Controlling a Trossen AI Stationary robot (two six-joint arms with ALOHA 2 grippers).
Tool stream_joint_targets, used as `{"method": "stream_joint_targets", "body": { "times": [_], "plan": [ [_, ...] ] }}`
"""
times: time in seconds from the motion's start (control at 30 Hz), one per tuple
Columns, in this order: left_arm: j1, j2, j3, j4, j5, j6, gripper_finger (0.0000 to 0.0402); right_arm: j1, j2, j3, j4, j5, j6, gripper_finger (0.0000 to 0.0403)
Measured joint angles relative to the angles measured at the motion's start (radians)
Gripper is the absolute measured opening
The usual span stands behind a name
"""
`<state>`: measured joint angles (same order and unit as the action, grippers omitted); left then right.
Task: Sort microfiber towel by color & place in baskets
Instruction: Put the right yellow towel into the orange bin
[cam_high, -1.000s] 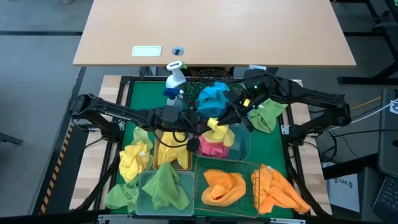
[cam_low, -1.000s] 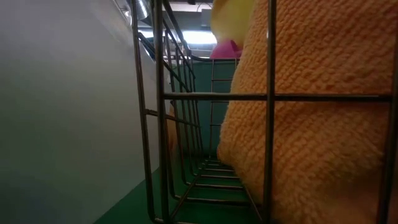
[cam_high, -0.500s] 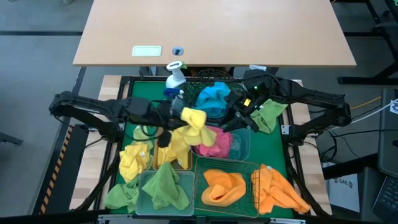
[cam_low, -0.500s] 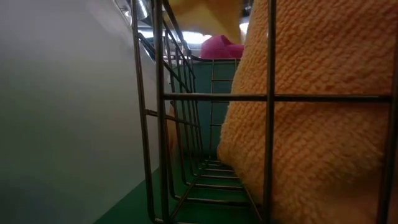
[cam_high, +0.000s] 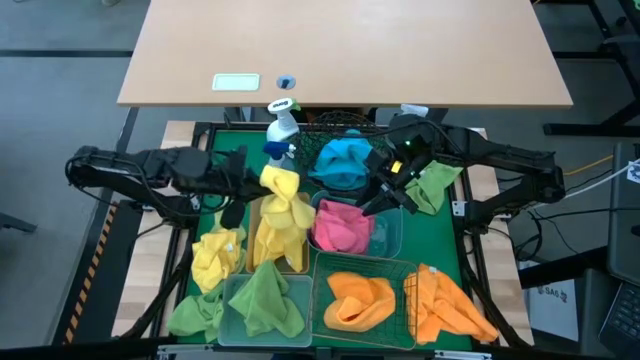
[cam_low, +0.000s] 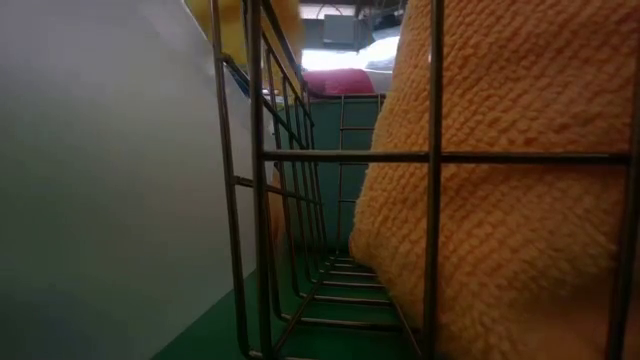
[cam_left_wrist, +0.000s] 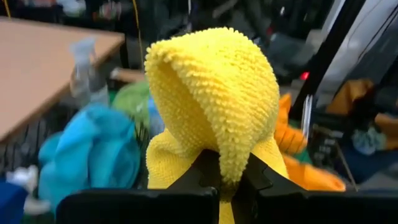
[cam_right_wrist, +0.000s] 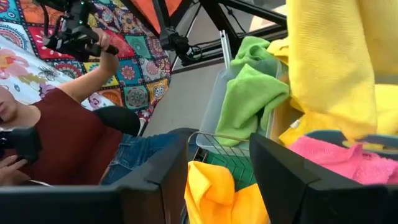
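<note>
From the high view, the left gripper (cam_high: 252, 183) is clamped on a yellow towel (cam_high: 281, 205), which hangs from it over the amber bin (cam_high: 258, 262) that already holds yellow cloth. The right gripper (cam_high: 385, 192) stands with its fingers apart and empty at the far right edge of the teal bin (cam_high: 392, 232), just beside the pink towel (cam_high: 341, 227) lying inside that bin. A blue towel (cam_high: 343, 160) fills the round black basket (cam_high: 322, 128) behind it. One orange towel sits in the green wire basket (cam_high: 410, 300), one green one (cam_high: 264, 299) in the pale-green bin (cam_high: 232, 297). A spray bottle (cam_high: 281, 130) stands at the mat's far edge. A pale label on the wooden table (cam_high: 345, 50) is too small to read.

In the low view, an orange towel (cam_low: 510, 180) presses against the wire basket's (cam_low: 255, 180) bars; no gripper shows.

In the left wrist view, the left gripper's fingers (cam_left_wrist: 200, 175) are pinched together on the yellow towel (cam_left_wrist: 214, 106), which rises in a fold right above them.

In the right wrist view, the right gripper's fingers (cam_right_wrist: 283, 177) stand parted with nothing between them; the pink towel (cam_right_wrist: 333, 157) lies just beyond one finger, and the yellow towel (cam_right_wrist: 333, 62) hangs farther off. A person (cam_right_wrist: 59, 134) sits in the room behind. No writing is readable.
</note>
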<state>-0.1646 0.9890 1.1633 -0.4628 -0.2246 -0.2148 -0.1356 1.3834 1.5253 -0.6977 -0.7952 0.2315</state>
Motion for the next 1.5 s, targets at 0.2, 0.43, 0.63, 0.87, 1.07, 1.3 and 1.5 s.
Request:
{"method": "stream_joint_targets", "body": {
  "times": [0.2,0.43,0.63,0.87,1.07,1.3,1.5],
  "plan": [
    [0.0,-0.004,0.0,-0.141,-0.025,-0.084,0.0008,0.073,0.0,0.0,-0.044,0.073,-0.027,0.0172],
    [0.0,0.027,-0.004,-0.303,-0.029,-0.22,0.0008,0.216,0.0,0.0,-0.127,0.223,-0.062,0.0172],
    [0.0,0.096,-0.115,-0.301,-0.054,-0.302,0.0008,0.345,0.0,-0.004,-0.222,0.39,-0.088,0.0172],
    [0.0,0.219,-0.27,-0.218,-0.05,-0.358,0.0008,0.454,0.003,-0.016,-0.28,0.481,-0.09,0.0172],
    [0.0,0.333,-0.315,-0.205,-0.046,-0.359,0.0008,0.54,0.006,-0.016,-0.309,0.559,-0.057,0.0172],
    [0.005,0.44,-0.317,-0.199,-0.045,-0.33,0.0009,0.655,0.006,-0.016,-0.331,0.659,0.0,0.0172],
    [0.045,0.453,-0.317,-0.2,0.042,-0.384,0.0066,0.766,0.006,-0.016,-0.337,0.777,0.111,0.0172]
  ]
}}
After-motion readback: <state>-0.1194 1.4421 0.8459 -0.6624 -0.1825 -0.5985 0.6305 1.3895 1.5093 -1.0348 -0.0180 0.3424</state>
